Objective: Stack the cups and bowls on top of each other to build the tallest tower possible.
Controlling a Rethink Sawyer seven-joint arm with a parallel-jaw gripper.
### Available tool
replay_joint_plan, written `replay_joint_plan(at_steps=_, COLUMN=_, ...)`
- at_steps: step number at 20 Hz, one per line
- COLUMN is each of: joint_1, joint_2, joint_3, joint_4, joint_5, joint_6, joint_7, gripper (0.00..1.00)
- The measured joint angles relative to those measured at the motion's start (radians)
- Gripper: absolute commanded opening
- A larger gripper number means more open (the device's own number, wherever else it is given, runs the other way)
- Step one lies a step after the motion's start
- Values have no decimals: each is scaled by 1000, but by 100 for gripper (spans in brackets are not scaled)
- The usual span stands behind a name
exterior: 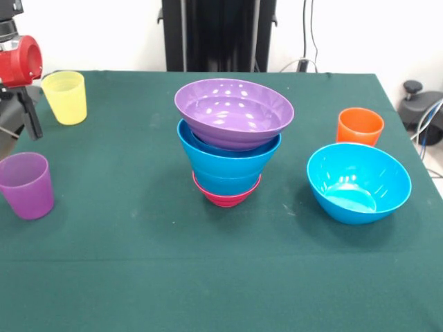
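The tower stands mid-table: a small magenta bowl (226,197) at the base, blue bowls (228,162) nested above it, and a wide purple bowl (234,111) on top, tilted slightly. A loose blue bowl (358,181) sits on the right. The orange cup (360,126) stands behind that bowl. The yellow cup (66,97) stands at the far left and the purple cup (26,185) at the near left, both upright. The arm's red and black end with the gripper (28,111) hangs at the left edge, beside the yellow cup and holding nothing that I can see. The yellow-orange bowl is out of view.
The green tablecloth (138,263) covers the table. The robot's black pedestal (218,34) stands behind the far edge. Cables and a black object (422,104) lie off the table's right side.
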Motion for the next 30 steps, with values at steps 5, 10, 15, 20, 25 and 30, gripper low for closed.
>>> replay_joint_plan(at_steps=5, joint_1=0, joint_2=0, joint_3=-4, joint_4=12, joint_5=0, joint_6=-20, joint_7=0, gripper=100)
replay_joint_plan(at_steps=10, joint_1=0, joint_2=5, joint_3=-6, joint_4=13, joint_5=0, joint_6=-30, joint_7=0, gripper=100)
replay_joint_plan(at_steps=15, joint_1=0, joint_2=18, joint_3=-11, joint_4=13, joint_5=0, joint_6=-44, joint_7=0, gripper=100)
replay_joint_plan(at_steps=20, joint_1=1, joint_2=46, joint_3=-20, joint_4=13, joint_5=-6, joint_6=-68, joint_7=0, gripper=100)
replay_joint_plan(at_steps=25, joint_1=2, joint_2=78, joint_3=-47, joint_4=13, joint_5=-48, joint_6=-98, joint_7=0, gripper=100)
replay_joint_plan(at_steps=30, joint_1=2, joint_2=98, joint_3=-62, joint_4=14, joint_5=-71, joint_6=-106, joint_7=0, gripper=100)
